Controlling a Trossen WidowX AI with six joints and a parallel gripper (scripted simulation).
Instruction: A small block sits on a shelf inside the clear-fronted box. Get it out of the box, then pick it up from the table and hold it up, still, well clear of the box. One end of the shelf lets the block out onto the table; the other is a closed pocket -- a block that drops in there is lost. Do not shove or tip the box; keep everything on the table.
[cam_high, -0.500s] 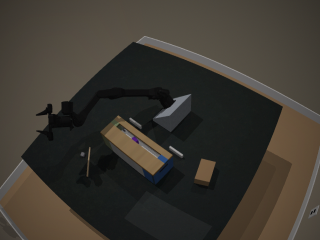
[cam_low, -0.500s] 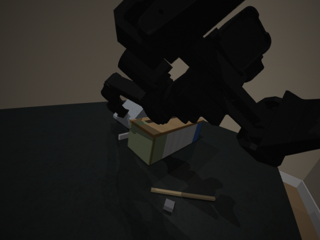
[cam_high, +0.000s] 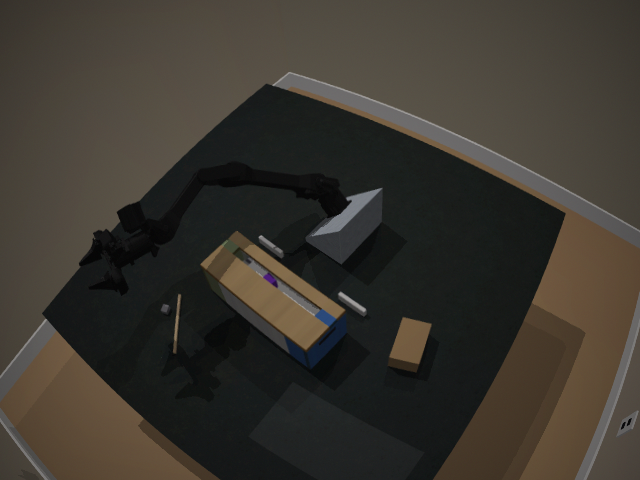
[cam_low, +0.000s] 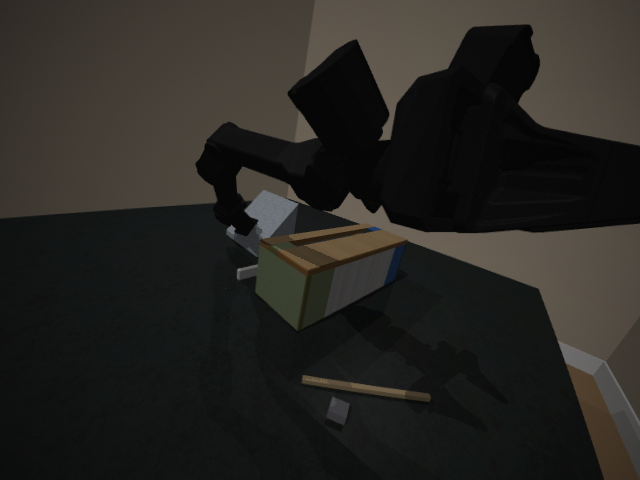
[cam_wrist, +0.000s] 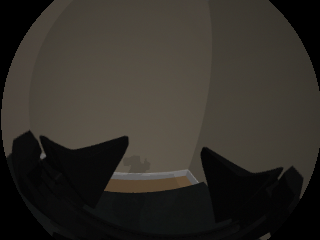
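Arm (cam_high: 222, 174) (cam_low: 268, 149): stretched out, raised above the table.
Gripper (cam_high: 100, 273) (cam_wrist: 166, 146): fingers apart, empty.
Purple piece (cam_high: 269, 280): visible from top, unseen in exterior.

Dim light, soft shadows, the wrist view's corners black.

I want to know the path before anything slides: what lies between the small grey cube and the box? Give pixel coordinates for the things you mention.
A thin wooden stick (cam_high: 177, 323) (cam_low: 366, 388), in the top view.

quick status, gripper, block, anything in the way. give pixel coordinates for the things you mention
gripper (cam_high: 85, 276) (cam_low: 516, 155) (cam_wrist: 166, 146) open, nothing held
purple piece (cam_high: 269, 280), likely the block, still to come out of box (cam_high: 258, 295) (cam_low: 356, 252)
top boards cover all but a slot, fingers may not fit
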